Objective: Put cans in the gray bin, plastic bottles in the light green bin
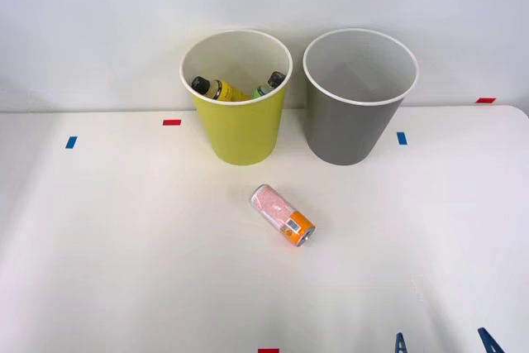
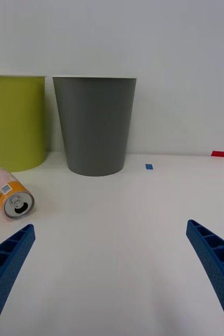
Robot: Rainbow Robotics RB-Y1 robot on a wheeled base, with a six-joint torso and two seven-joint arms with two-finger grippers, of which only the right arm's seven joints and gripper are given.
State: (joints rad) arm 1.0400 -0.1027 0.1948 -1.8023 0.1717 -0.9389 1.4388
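The can (image 1: pixel 283 214) lay on its side on the white desk (image 1: pixel 124 245), just in front of the two bins and apart from both. Two bottles (image 1: pixel 216 88) sat inside the light green bin (image 1: pixel 240 134); the gray bin (image 1: pixel 351 134) stood beside it. The right pincer (image 1: pixel 444 342) hung wide, holding nothing, near the desk's front edge.

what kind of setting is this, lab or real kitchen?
Likely a lab test bench, not a kitchen: a bare white table against a plain wall, red and blue tape markers on it, two staged round plastic bins, yellow-green and gray.
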